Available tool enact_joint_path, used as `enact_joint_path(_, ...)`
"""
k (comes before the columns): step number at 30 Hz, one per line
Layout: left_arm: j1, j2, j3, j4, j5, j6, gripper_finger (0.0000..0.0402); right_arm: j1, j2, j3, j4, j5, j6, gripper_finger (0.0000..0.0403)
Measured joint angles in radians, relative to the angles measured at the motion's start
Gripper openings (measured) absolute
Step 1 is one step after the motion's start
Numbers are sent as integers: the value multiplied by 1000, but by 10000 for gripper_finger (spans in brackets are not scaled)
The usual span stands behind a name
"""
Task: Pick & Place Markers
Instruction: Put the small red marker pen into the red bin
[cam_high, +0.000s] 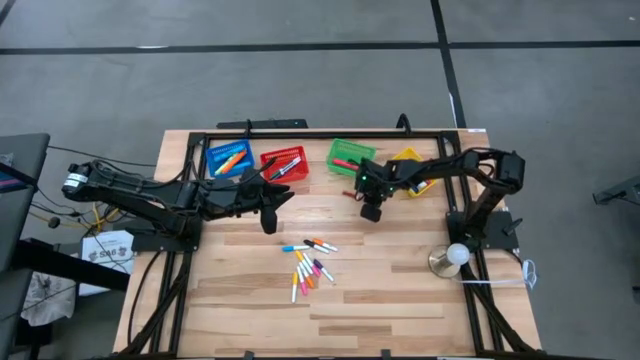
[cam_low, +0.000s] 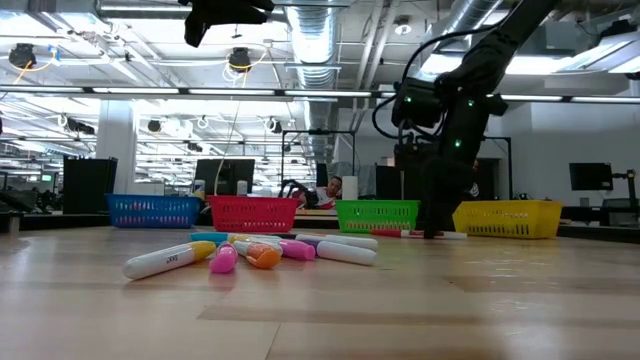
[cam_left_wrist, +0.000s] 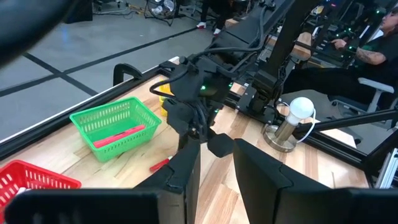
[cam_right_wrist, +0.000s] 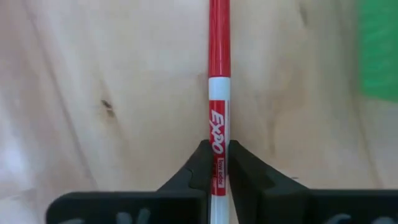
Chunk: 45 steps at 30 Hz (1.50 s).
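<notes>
Sorting is being continued: a red marker (cam_right_wrist: 218, 93) is being clamped by the right gripper (cam_right_wrist: 216, 163) jaws, left gripper (cam_left_wrist: 216, 163) jaws apart, a cluster of markers (cam_high: 310, 267) remaining on the surface (cam_high: 400, 290).

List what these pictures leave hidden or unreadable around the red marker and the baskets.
- Red marker: in the right wrist view its lower end is out of the picture and its top is cut by the edge; whether it rests on the table is unclear.
- Yellow basket: in the high view the right arm covers most of it, hiding the contents.
- Blue basket: in the low view the mesh wall hides what is inside.
- Left gripper: nothing shows between its parted fingers.
</notes>
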Motion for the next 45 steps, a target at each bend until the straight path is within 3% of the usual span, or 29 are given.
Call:
enact_joint_path(8, 0, 0, 0, -2, 10, 2, 95, 48, -77, -6, -8, -102, 78, 14)
enact_joint_path(17, 0, 0, 0, -2, 32, 5, 95, 97, -194, -4, 13, -80, 169, 28)
enact_joint_path(25, 0, 0, 0, 23, 59, 94, 95, 118, -303, -2, 89, -75, 235, 16)
enact_joint_path(35, 66, 0, 0, 93, 245, 115, 101, 117, -439, -1, 317, -84, 307, 17)
enact_joint_path(45, 164, 8, 0, 132, 375, 212, 169, 118, -524, 0, 497, -91, 332, 26)
